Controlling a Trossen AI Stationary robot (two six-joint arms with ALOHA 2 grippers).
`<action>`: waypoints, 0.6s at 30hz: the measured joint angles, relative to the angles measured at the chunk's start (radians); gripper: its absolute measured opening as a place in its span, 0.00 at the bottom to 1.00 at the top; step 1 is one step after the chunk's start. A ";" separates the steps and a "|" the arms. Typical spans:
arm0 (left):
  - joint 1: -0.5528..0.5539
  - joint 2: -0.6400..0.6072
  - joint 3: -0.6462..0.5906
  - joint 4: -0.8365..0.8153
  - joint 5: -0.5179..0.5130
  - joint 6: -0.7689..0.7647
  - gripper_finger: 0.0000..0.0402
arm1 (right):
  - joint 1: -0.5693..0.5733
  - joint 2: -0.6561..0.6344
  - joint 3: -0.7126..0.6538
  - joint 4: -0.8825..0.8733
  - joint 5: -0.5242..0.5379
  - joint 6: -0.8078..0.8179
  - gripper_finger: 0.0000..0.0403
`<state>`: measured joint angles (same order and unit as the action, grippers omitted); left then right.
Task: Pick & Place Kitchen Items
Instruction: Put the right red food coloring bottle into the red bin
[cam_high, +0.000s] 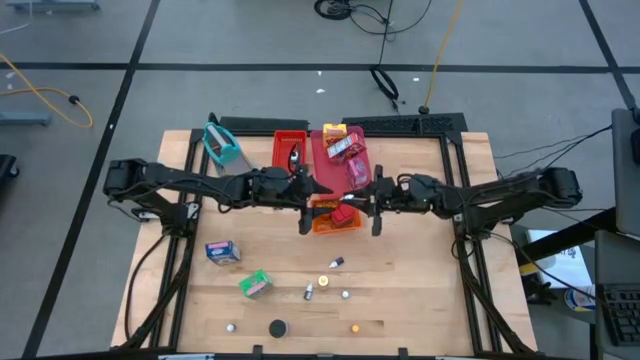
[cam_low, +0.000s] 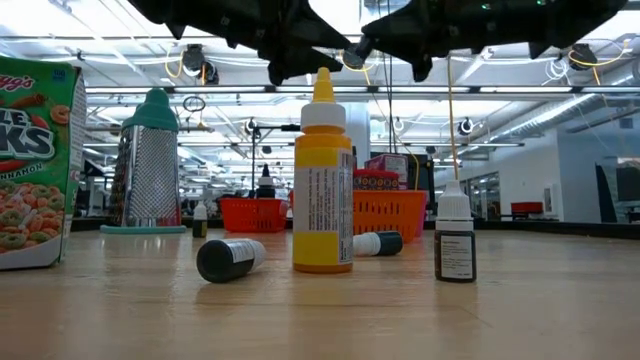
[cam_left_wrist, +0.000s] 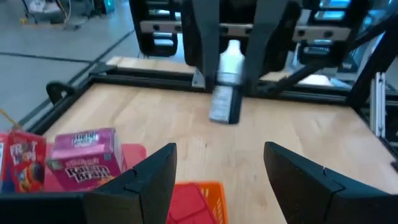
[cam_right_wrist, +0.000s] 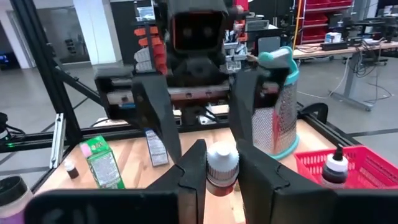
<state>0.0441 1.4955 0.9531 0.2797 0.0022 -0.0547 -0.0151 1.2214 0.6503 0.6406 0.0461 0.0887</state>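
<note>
Three trays sit side by side at the table's (cam_high: 420, 300) far middle: one tray (cam_high: 289, 146) left, a second tray (cam_high: 340, 160) right of it holding packets (cam_high: 342, 147), a third tray (cam_high: 335, 218) just in front. Cheese grater (cam_high: 222, 143) far left of them. Both arms meet over the front tray; right gripper (cam_right_wrist: 222, 171) holds a small bottle (cam_right_wrist: 222, 167) between the two grippers, left gripper (cam_left_wrist: 219, 171) facing it, apart. Near side: two boxes (cam_high: 222, 251) left, small bottles (cam_high: 336, 262) and caps (cam_high: 277, 327) scattered centre.

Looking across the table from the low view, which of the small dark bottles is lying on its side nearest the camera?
The dark bottle with the grey-white cap, left of the tall upright yellow squeeze bottle.
</note>
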 joint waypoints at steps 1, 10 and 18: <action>0.000 0.008 0.000 0.029 0.000 0.000 0.61 | 0.000 0.011 0.006 0.002 0.000 0.000 0.14; 0.000 0.054 0.000 0.117 0.024 -0.010 0.61 | -0.010 0.076 0.041 0.003 0.000 -0.015 0.14; -0.006 0.088 0.000 0.129 0.051 -0.008 0.51 | -0.019 0.075 0.039 0.028 -0.028 -0.008 0.14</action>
<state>0.0376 1.5840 0.9535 0.4084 0.0536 -0.0630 -0.0338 1.2968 0.6891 0.6688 0.0182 0.0807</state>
